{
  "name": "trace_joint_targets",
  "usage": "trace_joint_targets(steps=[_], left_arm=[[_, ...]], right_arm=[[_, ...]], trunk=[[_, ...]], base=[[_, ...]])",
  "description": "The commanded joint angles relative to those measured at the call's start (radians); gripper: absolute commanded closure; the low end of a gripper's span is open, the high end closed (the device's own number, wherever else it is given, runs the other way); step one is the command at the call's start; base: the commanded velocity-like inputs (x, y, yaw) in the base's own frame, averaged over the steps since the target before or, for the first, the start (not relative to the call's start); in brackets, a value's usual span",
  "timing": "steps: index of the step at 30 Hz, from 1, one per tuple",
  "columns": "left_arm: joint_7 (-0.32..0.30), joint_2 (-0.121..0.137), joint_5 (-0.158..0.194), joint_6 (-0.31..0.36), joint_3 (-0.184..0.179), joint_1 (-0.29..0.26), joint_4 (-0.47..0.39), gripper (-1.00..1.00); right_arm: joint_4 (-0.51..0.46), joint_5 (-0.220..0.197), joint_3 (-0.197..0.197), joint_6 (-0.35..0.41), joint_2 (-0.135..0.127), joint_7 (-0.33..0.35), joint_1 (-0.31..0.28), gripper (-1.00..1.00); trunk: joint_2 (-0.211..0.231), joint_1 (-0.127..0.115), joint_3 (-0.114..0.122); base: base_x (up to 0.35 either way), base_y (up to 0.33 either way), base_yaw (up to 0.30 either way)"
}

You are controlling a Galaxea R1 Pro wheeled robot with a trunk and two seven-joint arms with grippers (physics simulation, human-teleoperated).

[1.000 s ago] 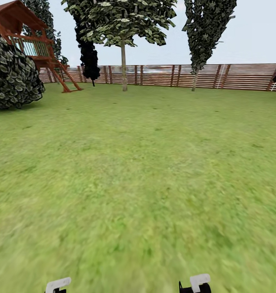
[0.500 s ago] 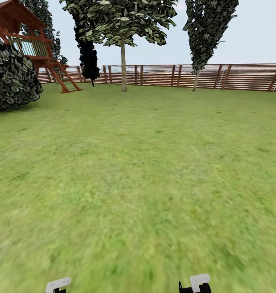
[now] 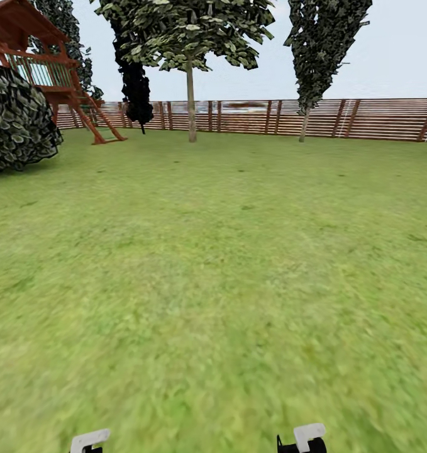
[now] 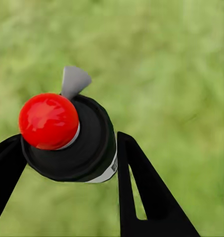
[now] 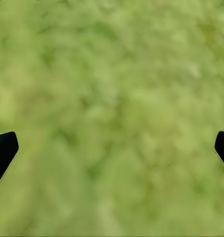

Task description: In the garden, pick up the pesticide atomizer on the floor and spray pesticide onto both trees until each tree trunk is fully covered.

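My left gripper (image 4: 67,163) is clamped around the atomizer (image 4: 74,140), a black bottle with a red ball cap and a grey nozzle, its dark fingers (image 4: 141,192) pressed against either side of the body. My right gripper (image 5: 112,143) hangs spread wide with nothing between its tips, over blurred grass (image 5: 112,98). Ahead, the lawn (image 3: 226,264) runs to a brown slat fence (image 3: 377,118). A pale-trunked tree (image 3: 191,100) stands near the fence, a second tree (image 3: 304,123) to its right, and a bush (image 3: 18,123) and wooden play tower (image 3: 46,63) sit at the lawn's far left corner. Over the last second the bush and tower have slid slightly left, which I judge to be my own moving forward. With the atomizer already in hand, I am probably still heading for the trees; no trunk is close enough to spray.
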Motion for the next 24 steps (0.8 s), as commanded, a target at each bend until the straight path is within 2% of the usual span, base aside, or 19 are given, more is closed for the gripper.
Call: trace_joint_targets(steps=[1, 24], left_arm=[[0.003, 0.0, -0.005, -0.004, 0.002, -0.001, 0.001, 1.0], [0.003, 0.0, -0.005, -0.004, 0.002, -0.001, 0.001, 1.0]], right_arm=[[0.001, 0.006, 0.008, 0.0, 0.0, -0.01, -0.001, -1.0], [0.001, 0.006, 0.007, 0.001, 0.0, -0.01, -0.001, -1.0]], trunk=[[0.0, 0.0, -0.001], [0.0, 0.0, -0.001]], base=[[0.34, 0.0, 0.0], [0.34, 0.0, 0.0]])
